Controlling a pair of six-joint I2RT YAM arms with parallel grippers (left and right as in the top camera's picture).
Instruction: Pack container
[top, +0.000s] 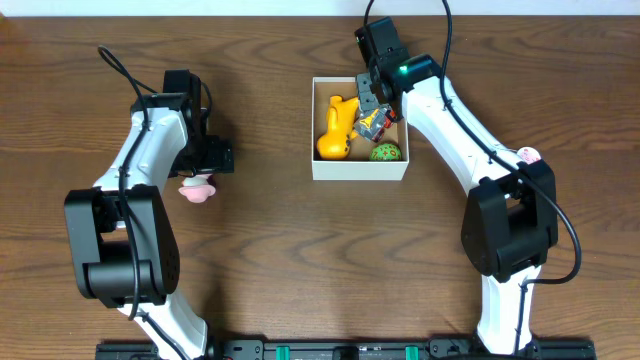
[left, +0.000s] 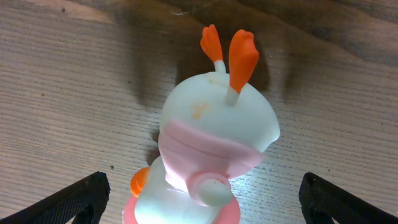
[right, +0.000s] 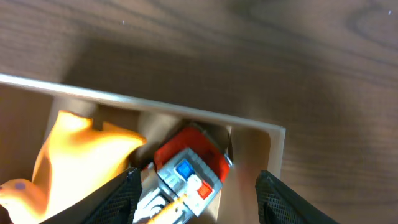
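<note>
On the near left of the surface (top: 280, 250), the left hand (left: 200, 199) hangs wide open astride the pink and white toy (left: 214, 134); best to centre, then close low. Farther off, right of centre, sits the container (top: 360, 171). Inside it the right hand (right: 196, 193), fingers parted, flanks a red and grey toy (right: 189, 163) beside 1 yellow duck (top: 337, 128); it should lift straight up.

Nothing readable is showing anywhere; the blue and red patches on the toy (right: 186, 171), in a corner of the container (right: 155, 104), are carrying no legible marks.
</note>
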